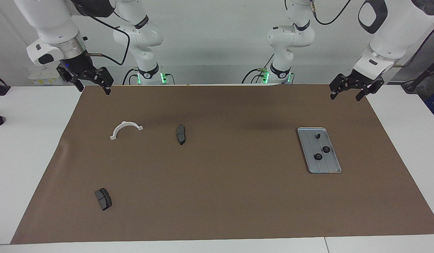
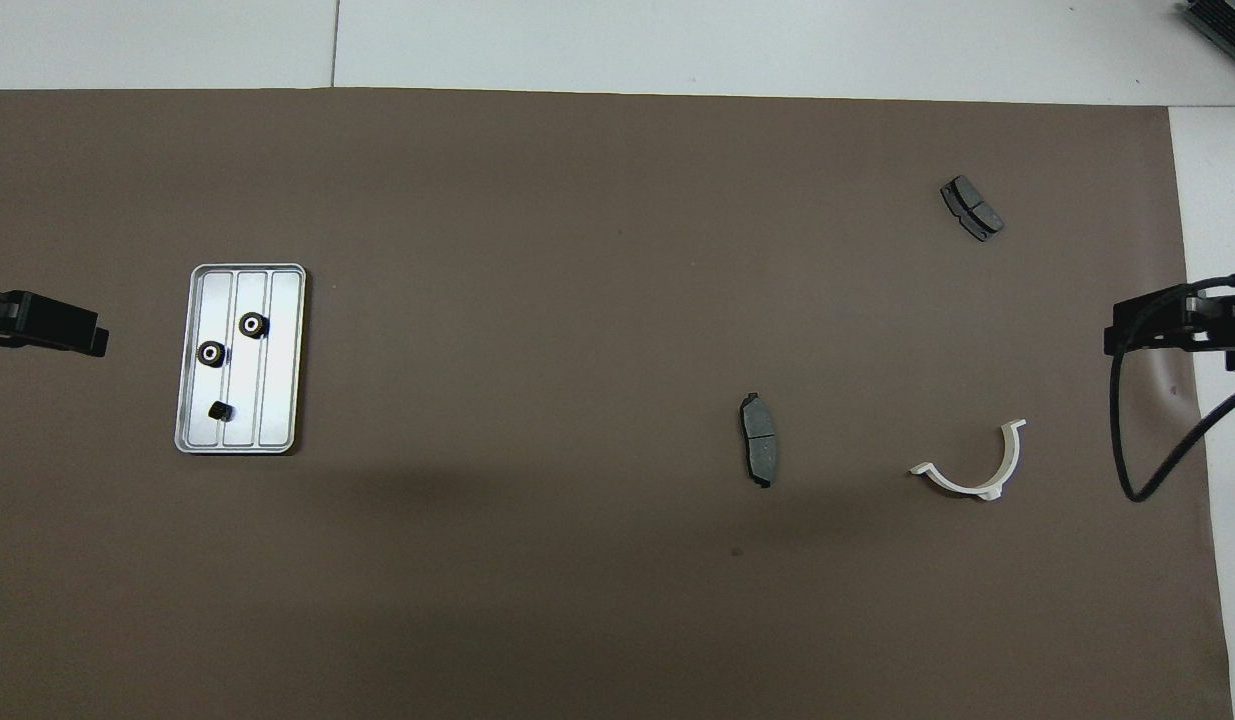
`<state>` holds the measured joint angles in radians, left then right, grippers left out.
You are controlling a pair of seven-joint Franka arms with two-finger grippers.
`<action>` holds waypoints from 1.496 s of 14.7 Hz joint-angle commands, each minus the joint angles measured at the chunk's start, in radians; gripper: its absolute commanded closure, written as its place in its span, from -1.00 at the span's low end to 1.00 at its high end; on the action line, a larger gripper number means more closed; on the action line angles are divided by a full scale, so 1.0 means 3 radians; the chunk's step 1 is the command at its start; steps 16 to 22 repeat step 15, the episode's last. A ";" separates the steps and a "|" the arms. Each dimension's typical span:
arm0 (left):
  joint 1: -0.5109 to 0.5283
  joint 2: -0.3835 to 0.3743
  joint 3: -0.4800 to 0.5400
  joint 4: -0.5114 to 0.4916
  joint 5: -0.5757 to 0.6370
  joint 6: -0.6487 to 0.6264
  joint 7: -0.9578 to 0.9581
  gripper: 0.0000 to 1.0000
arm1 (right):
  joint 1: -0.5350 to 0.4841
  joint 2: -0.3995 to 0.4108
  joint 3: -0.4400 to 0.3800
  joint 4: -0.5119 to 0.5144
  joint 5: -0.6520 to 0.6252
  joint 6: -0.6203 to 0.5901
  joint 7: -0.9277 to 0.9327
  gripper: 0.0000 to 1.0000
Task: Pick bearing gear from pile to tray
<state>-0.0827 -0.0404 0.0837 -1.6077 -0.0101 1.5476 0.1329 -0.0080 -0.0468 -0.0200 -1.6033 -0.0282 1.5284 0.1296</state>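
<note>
Gears (image 1: 322, 151) sit in the tray (image 1: 334, 168), none showing among the parts scattered on the mat. Left claw (image 1: 354, 90) hangs wide and empty, right claw (image 1: 90, 80) too; you should recheck before reaching.

Bright, even light; soft shadows

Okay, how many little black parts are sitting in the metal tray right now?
3, all inside the tray: two round gears side by side near its middle, and a smaller black piece at its end nearer the robots.
</note>
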 commanded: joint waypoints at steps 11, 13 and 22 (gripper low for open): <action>0.0066 -0.0203 -0.0008 -0.0240 0.0075 0.0144 -0.0146 -1.00 | 0.0001 -0.0079 0.0016 -0.0076 0.0053 0.0044 0.0054 -1.00; 0.0076 -0.0213 -0.0008 -0.0265 0.0075 0.0139 -0.0146 -1.00 | 0.0001 -0.0079 0.0016 -0.0055 0.0053 0.0049 0.0043 -1.00; 0.0087 -0.0218 -0.0008 -0.0286 0.0075 0.0149 -0.0136 -1.00 | 0.0001 -0.0074 0.0016 -0.0050 0.0175 0.0044 0.0069 -1.00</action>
